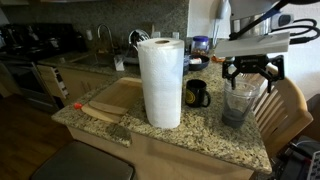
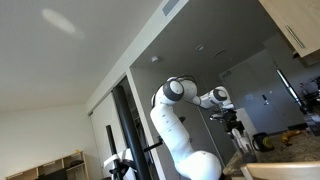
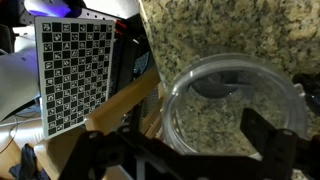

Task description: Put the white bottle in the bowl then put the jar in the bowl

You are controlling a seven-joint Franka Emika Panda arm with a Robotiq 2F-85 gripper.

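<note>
On the speckled granite counter (image 1: 212, 136), the clear thick-rimmed round jar (image 1: 239, 104) stands beneath the spread pincer (image 1: 250, 80)

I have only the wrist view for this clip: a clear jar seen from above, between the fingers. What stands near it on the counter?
Observer: In an exterior view, a black mug stands right beside the jar, with a small gap between them.
Reviewer: Anything taller close by?
Observer: Yes, a paper towel roll stands upright just past the mug, taller than both.
Reviewer: Is the jar lifted?
Observer: It seems not. Its base appears to rest on the granite counter, and the gripper is open, with its fingers down on either side of the rim.
</note>
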